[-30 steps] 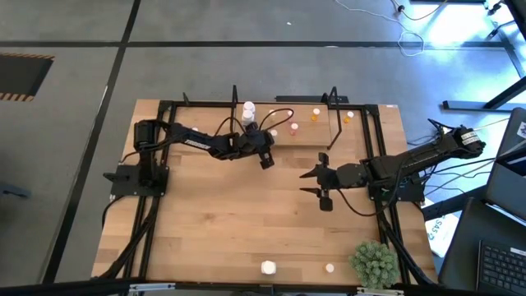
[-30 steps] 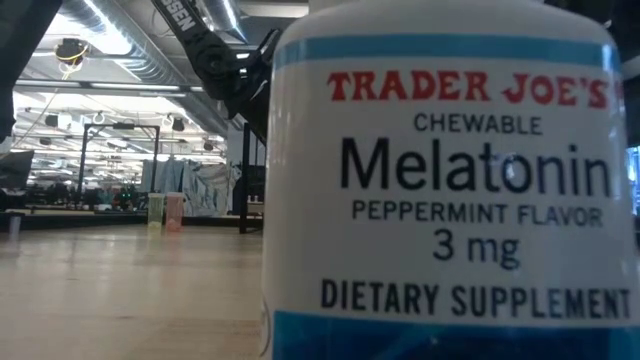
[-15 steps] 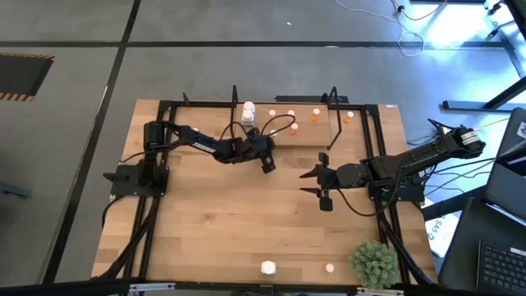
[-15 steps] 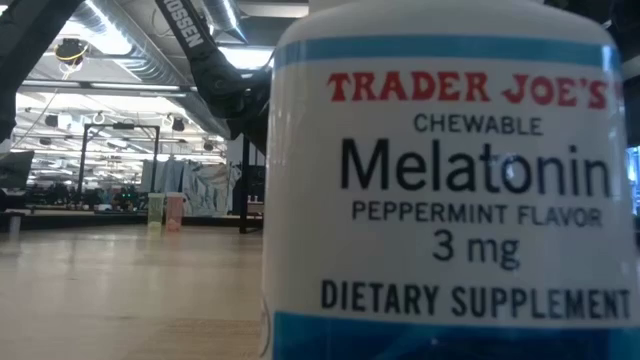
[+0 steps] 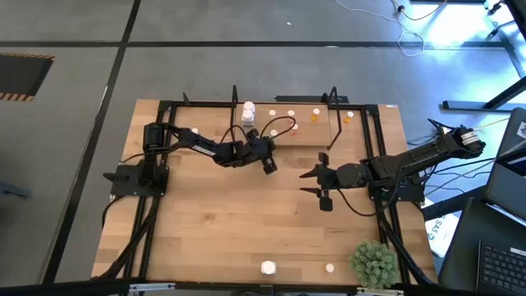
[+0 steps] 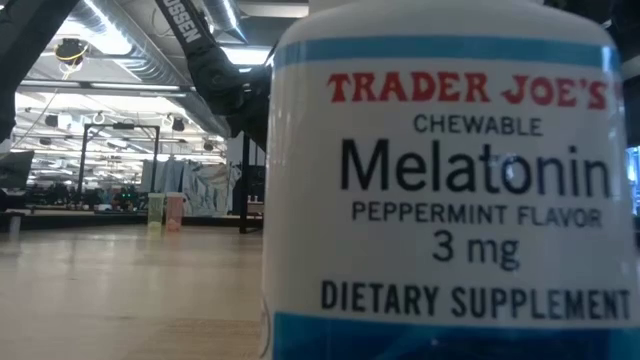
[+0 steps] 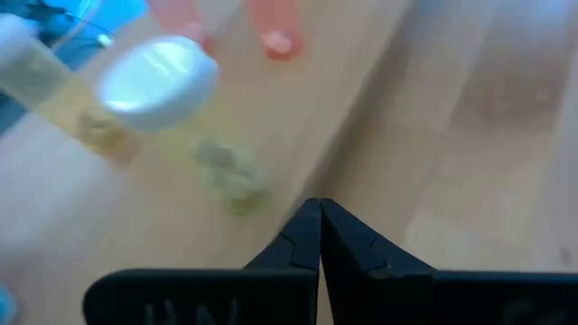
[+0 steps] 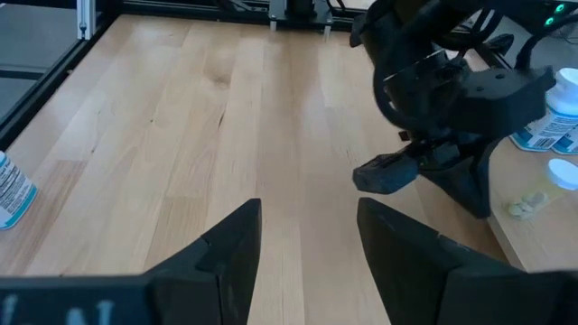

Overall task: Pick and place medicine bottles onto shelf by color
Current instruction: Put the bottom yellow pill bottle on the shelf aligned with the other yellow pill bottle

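- The left gripper (image 5: 269,166) had its jaws pressed fully together, empty, as the left wrist view showed with the two dark fingers (image 7: 298,248) meeting at a point.
- It hung just in front of the shelf (image 5: 345,136) at the desk's far edge, where two white bottles (image 5: 248,110) and several small ones (image 5: 315,114) already stood.
- The right gripper (image 5: 319,182) waited mid-desk toward the right edge, jaws parted and empty.
- Two of the bottles not yet shelved stood upright by the desk's near edge: a chunky white bottle (image 5: 268,267) and a smaller cream one (image 5: 329,267), well apart from both sets of jaws.
- Judged from the high view, both lay straight toward the near edge from the jaws, the cream one nearer the right arm, the white one roughly between the two arms.
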`<move>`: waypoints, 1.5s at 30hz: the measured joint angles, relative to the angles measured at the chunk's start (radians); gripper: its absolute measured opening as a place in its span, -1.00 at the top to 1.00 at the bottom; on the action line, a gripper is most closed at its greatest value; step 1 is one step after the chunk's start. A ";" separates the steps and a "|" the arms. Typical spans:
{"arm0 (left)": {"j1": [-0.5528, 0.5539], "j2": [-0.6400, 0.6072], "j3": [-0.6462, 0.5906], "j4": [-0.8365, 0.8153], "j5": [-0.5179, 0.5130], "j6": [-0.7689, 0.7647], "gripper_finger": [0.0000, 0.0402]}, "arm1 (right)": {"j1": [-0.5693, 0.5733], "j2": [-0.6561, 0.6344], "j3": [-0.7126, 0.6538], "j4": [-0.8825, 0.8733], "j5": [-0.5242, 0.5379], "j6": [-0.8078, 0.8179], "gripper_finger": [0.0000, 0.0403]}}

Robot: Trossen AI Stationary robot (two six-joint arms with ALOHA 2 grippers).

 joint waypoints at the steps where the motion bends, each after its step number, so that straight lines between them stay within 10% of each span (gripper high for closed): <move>1: 0.000 -0.001 0.000 0.002 -0.012 0.000 1.00 | 0.000 0.000 0.000 0.000 0.000 0.000 0.07; 45: 0.035 -0.002 0.001 0.009 -0.062 0.054 1.00 | 0.000 0.000 0.000 -0.006 0.000 0.001 0.07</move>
